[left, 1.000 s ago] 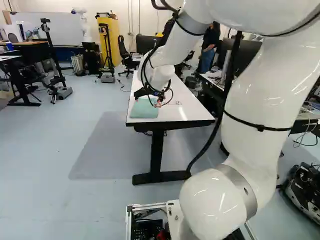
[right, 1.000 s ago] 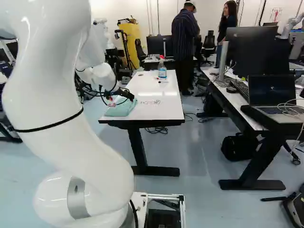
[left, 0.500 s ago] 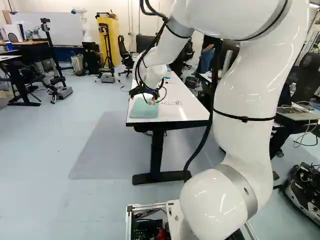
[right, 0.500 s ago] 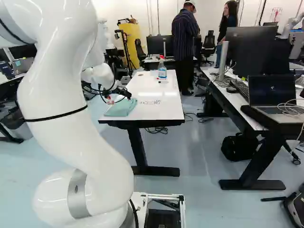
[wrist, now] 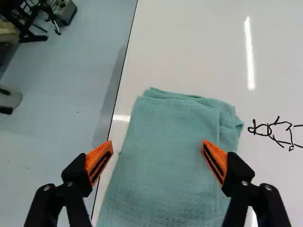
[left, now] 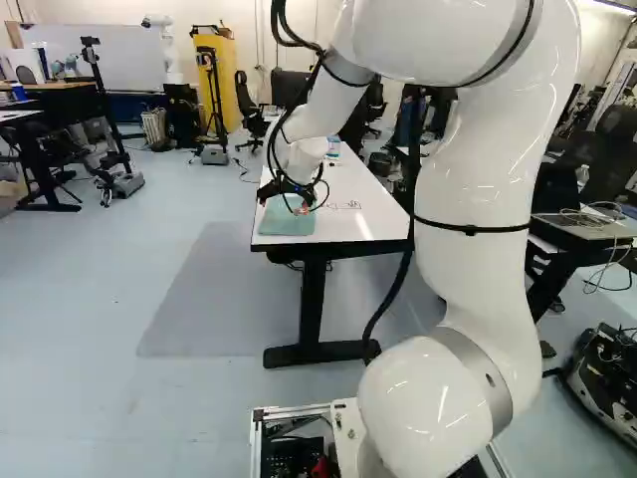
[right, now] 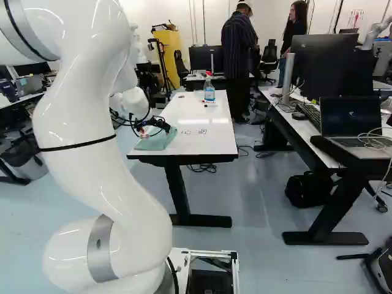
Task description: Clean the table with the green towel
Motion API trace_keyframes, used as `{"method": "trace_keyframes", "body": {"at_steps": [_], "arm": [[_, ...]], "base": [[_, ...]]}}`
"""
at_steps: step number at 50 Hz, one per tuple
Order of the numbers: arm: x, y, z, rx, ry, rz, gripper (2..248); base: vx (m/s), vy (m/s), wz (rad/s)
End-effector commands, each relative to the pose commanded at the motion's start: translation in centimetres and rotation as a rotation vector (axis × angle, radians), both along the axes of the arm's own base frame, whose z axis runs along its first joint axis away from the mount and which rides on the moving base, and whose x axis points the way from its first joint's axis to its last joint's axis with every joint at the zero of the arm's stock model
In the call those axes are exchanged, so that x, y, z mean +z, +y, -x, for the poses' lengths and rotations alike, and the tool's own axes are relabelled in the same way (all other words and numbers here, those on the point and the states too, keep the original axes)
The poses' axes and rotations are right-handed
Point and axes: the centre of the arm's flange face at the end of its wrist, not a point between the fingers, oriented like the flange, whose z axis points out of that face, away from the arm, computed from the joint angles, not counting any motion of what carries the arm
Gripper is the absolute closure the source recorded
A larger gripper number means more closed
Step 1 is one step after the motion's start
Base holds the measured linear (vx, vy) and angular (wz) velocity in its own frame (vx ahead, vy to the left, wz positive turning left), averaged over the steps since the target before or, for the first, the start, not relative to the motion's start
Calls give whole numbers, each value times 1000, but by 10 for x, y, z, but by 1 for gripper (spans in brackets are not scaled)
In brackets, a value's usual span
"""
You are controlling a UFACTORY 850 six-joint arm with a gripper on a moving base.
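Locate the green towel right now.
In the right base view, the green towel lies on the near left corner of the white table, beneath the open gripper and left of the black pen marks.

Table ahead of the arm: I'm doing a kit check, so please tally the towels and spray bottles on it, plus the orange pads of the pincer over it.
Towels: 1, green
Spray bottles: 1, toward the table's far end
Orange pads: 2, on the pincer
Total: 4
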Motion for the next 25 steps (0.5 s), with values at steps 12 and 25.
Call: {"method": "trace_keyframes", "body": {"at_steps": [12,25], "arm": [[0,0,0,0,0,0,34],[0,0,0,0,0,0,140]], "base": [[0,0,0],[0,0,0]]}}
